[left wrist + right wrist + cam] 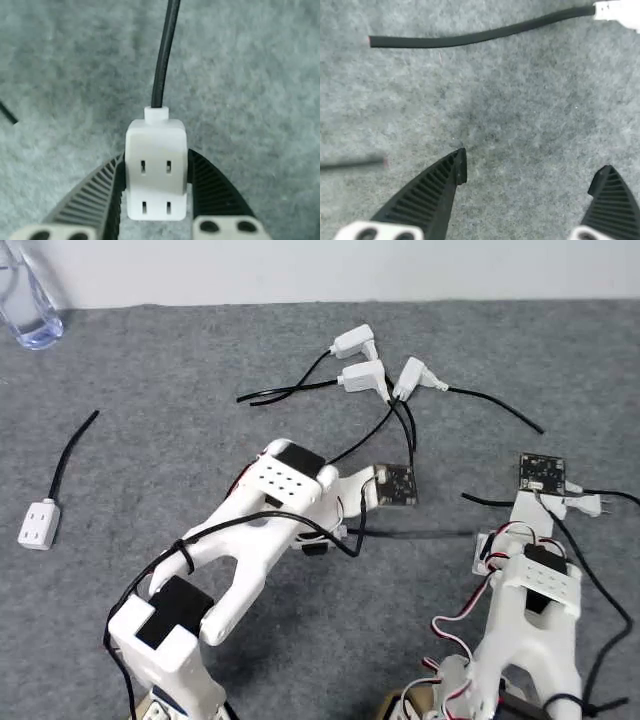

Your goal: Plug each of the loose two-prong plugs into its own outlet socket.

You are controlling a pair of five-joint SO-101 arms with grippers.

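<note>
**Socket held on the left, nearest plug beside the free right gripper**

The left gripper [156, 157] is clenched on a white plastic socket block [156, 172] with two pairs of slots. Its black ribbed fingers [107, 185] press on the two long sides of the block, and the slots face up toward the wrist. The long axis of the block runs straight out along the gripper. Its black round cord [165, 55] leaves forward over the grey felt-like table cover [260, 75].

The right gripper [532, 165] is released, with its jaws wide apart and nothing between them, above the cover. The nearest loose piece is a white two-prong plug [583, 505]. It lies just beside this gripper, on its outer side, away from the left arm. Its long axis lies across the reach of the right arm. Its thin black lead [470, 36] runs back toward the left gripper, so the prongs seem to point away from the held socket block.

Three more white plugs [362, 377] lie together well ahead of the left gripper. A second white socket block [38, 523] rests far off on the outer side of the left arm.

In my judgement the right arm is the nearer one for the plug. It would need to take the plug and turn it around before the prongs can meet the slots.
</note>
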